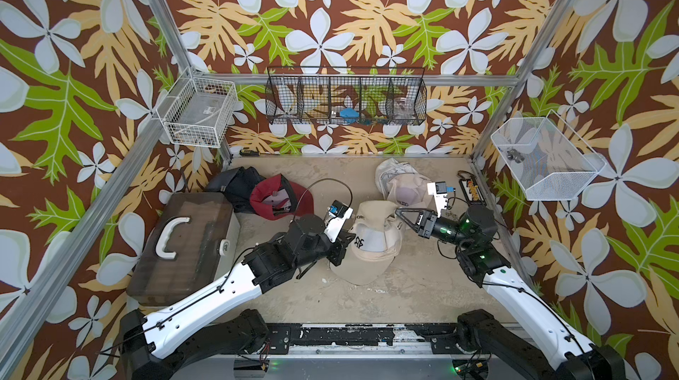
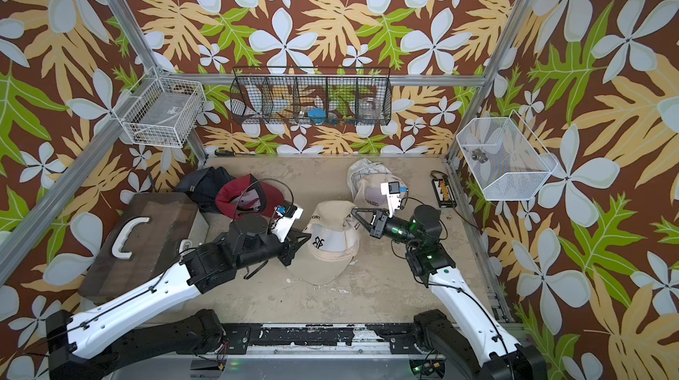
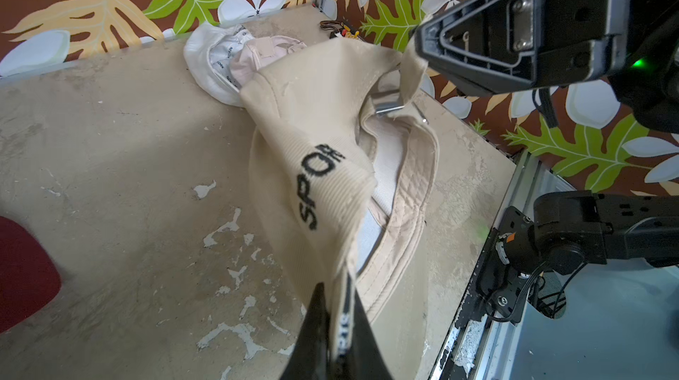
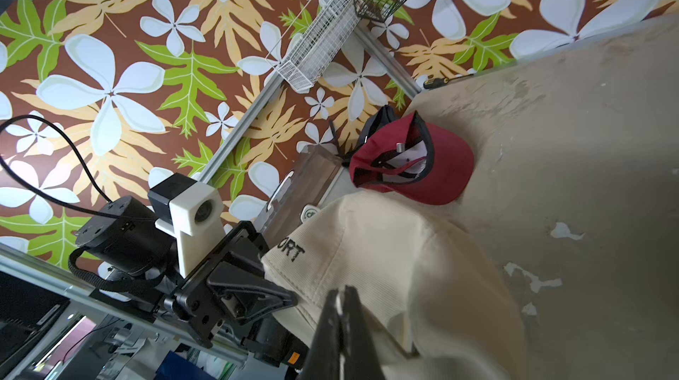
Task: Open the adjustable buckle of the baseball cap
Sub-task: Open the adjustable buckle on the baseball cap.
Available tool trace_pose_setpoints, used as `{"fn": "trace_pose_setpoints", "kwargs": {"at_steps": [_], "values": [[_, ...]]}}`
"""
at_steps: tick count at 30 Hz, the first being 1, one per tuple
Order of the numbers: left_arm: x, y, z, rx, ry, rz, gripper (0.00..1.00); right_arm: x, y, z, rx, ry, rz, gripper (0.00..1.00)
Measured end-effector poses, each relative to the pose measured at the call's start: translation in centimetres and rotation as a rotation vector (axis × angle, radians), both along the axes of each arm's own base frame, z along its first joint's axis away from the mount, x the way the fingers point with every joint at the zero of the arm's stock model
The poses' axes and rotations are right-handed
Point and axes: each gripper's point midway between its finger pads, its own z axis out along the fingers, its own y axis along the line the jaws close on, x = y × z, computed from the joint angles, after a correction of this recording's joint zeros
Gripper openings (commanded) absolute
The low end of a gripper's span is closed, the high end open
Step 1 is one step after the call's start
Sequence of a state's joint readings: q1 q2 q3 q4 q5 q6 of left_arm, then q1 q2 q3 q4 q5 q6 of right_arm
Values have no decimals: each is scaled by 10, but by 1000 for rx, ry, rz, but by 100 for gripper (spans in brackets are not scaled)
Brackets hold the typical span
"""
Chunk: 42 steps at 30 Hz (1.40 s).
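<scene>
The beige cap is held between the two grippers over the middle of the table, with its brim and its back end both lifted off the surface. The left gripper is seen pressed together on the cap's side band, at the end of the black lettering, which runs away from its fingertips. The right gripper is closed as well, with the end of the strap pinched at its very tip. In the right wrist view only a pale sliver of fabric is visible between the jaws. The metal buckle is found just below the right gripper's tip, hanging on the strap over the cap's rear opening and apart from the jaws. Whether the buckle's flap is lifted cannot be told. A red cap is seen beyond the left gripper, toward the back wall, with a black fabric item touching it. A brown box with a white handle is placed on the outer side of the left arm. White and pale pink caps are piled just beyond the right gripper.
</scene>
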<state>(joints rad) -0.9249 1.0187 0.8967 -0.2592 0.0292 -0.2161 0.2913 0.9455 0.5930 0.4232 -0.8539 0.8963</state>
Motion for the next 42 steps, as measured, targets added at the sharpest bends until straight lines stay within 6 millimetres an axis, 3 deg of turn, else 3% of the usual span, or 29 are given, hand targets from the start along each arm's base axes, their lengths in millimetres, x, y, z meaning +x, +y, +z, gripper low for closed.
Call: {"fn": "trace_pose_setpoints", "kwargs": {"at_steps": [9, 12, 16, 19, 27, 30, 33, 35, 38, 42], "values": [[-15, -26, -26, 31, 18, -20, 0, 7, 18, 25, 19, -17, 15, 0], [-22, -34, -33, 28, 21, -33, 0, 12, 20, 41, 29, -42, 13, 0], [-37, -44, -61, 81, 54, -64, 0, 16, 27, 65, 45, -82, 21, 0], [-42, -51, -69, 88, 62, -68, 0, 15, 33, 75, 52, -98, 36, 0], [-40, -46, -53, 48, 24, -36, 0, 11, 34, 66, 37, -95, 32, 0], [-39, -43, -45, 37, 5, -27, 0, 9, 32, 57, 16, -90, 23, 15], [-40, -38, -42, 42, -6, -24, 0, 7, 29, 51, -18, -100, 12, 38], [-40, -33, -37, 42, -19, -19, 0, 6, 26, 47, -53, -116, -5, 49], [-39, -29, -28, 28, -36, -6, 0, 3, 19, 45, -119, -145, -41, 57], [-37, -24, -18, 16, -56, 11, 0, -1, 4, 52, -204, -208, -117, 60]]}}
